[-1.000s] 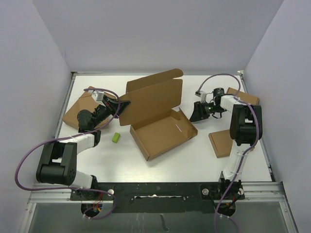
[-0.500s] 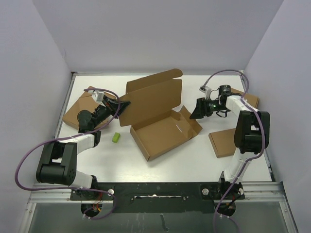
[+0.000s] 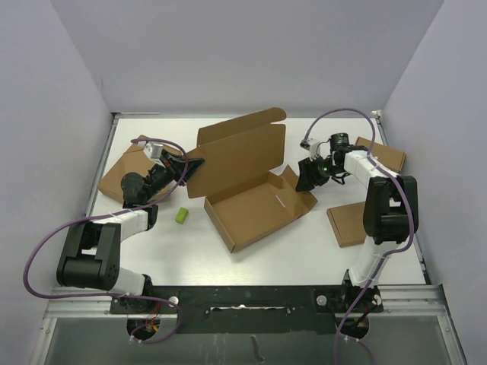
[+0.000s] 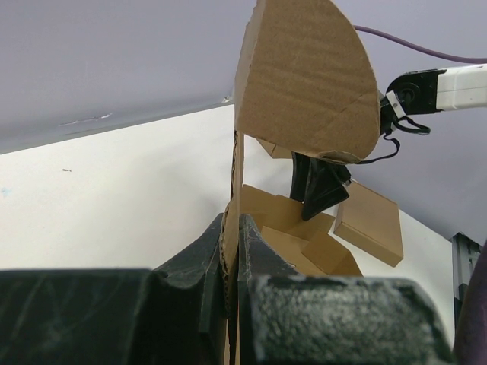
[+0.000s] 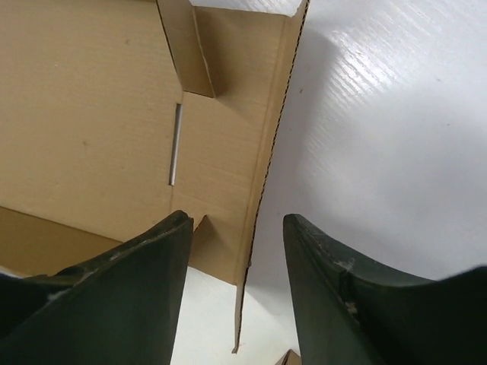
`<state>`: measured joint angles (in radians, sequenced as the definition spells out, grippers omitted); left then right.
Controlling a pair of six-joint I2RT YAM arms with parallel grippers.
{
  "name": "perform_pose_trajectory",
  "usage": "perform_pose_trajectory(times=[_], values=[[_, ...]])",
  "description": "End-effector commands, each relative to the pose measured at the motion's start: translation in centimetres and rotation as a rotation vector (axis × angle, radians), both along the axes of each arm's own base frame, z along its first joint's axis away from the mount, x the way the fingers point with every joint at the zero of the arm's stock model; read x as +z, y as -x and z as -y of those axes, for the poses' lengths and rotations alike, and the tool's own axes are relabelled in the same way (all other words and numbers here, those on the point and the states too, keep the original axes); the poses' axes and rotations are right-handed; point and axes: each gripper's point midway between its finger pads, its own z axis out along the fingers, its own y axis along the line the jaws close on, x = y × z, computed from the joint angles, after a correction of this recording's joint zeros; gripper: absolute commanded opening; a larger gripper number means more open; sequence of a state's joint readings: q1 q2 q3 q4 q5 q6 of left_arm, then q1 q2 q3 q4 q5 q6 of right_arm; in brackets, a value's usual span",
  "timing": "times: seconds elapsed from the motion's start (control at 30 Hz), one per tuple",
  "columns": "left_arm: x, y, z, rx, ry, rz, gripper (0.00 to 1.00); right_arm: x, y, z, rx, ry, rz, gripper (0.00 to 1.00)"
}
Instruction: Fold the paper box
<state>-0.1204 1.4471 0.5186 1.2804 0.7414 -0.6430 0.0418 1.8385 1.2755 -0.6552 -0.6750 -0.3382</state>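
Observation:
The paper box (image 3: 255, 209) lies open mid-table, its tray flat and its lid (image 3: 240, 156) tilted up behind. My left gripper (image 3: 186, 169) is shut on the lid's left edge. In the left wrist view the cardboard is pinched between the fingers (image 4: 232, 236), and a rounded flap (image 4: 304, 84) rises above them. My right gripper (image 3: 308, 176) is open at the tray's right side. In the right wrist view the upright side wall (image 5: 262, 190) stands between the open fingers of this gripper (image 5: 237, 228), touching neither.
Flat brown boxes lie at the right front (image 3: 348, 223), the right back (image 3: 384, 154) and under the left arm (image 3: 122, 171). A small green block (image 3: 182, 216) sits left of the tray. Grey walls close the table on three sides.
The right gripper has opened wider and shifted slightly toward the tray's right wall, which now leans further outward than at first. The left gripper and lid have not moved.

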Motion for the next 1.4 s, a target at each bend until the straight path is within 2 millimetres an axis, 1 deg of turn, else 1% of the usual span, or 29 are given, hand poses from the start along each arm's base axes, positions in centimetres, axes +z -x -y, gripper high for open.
perform_pose_trajectory(times=[0.0,0.1,0.17,0.23,0.33,0.47,0.53,0.63,0.67,0.77,0.93,1.07,1.17,1.27,1.37], values=[[3.5,0.8,-0.4,0.011,0.024,0.132,0.0,0.3,-1.1,0.8,0.008,0.092,0.082,0.46],[3.6,0.7,-0.5,0.012,0.028,0.131,0.0,0.7,-1.1,0.6,0.022,0.098,0.106,0.22],[3.6,0.8,-0.4,0.013,0.034,0.126,0.0,1.7,-1.3,0.4,0.024,0.105,0.147,0.07],[3.6,0.7,-0.4,0.013,0.04,0.121,0.0,3.7,-1.9,0.4,0.019,0.12,0.221,0.0],[3.6,0.7,-0.3,0.008,0.049,0.108,0.0,6.5,-2.8,0.3,0.003,0.141,0.319,0.0],[3.5,0.7,0.4,0.002,0.042,0.099,0.0,9.6,-3.3,-0.1,0.004,0.169,0.413,0.0],[3.3,0.5,0.9,0.007,0.04,0.087,0.0,10.6,-3.4,-0.5,0.018,0.206,0.455,0.0],[2.9,0.2,1.7,0.013,0.039,0.063,0.0,11.4,-3.7,-1.0,0.051,0.262,0.507,0.0],[2.5,0.2,2.0,0.007,0.034,0.05,0.0,11.5,-3.7,-1.2,0.061,0.282,0.517,0.0],[1.6,-0.7,2.2,0.04,0.038,0.006,0.0,11.1,-3.5,-1.7,0.095,0.333,0.539,0.0],[-0.3,-1.6,2.4,0.044,0.031,-0.064,0.0,8.8,-2.7,-2.7,0.151,0.419,0.536,0.0],[-1.6,-2.0,2.8,0.02,0.02,-0.095,0.0,7.3,-2.5,-2.9,0.159,0.414,0.502,0.0],[-2.1,-2.5,2.8,0.018,0.013,-0.104,0.0,6.7,-2.2,-3.2,0.163,0.397,0.484,0.0],[-2.4,-3.2,2.5,0.021,0.016,-0.117,0.0,6.6,-2.0,-3.2,0.156,0.385,0.478,0.0],[-2.5,-3.9,2.0,0.031,0.033,-0.147,0.0,6.4,-1.9,-2.8,0.135,0.387,0.47,0.0]])
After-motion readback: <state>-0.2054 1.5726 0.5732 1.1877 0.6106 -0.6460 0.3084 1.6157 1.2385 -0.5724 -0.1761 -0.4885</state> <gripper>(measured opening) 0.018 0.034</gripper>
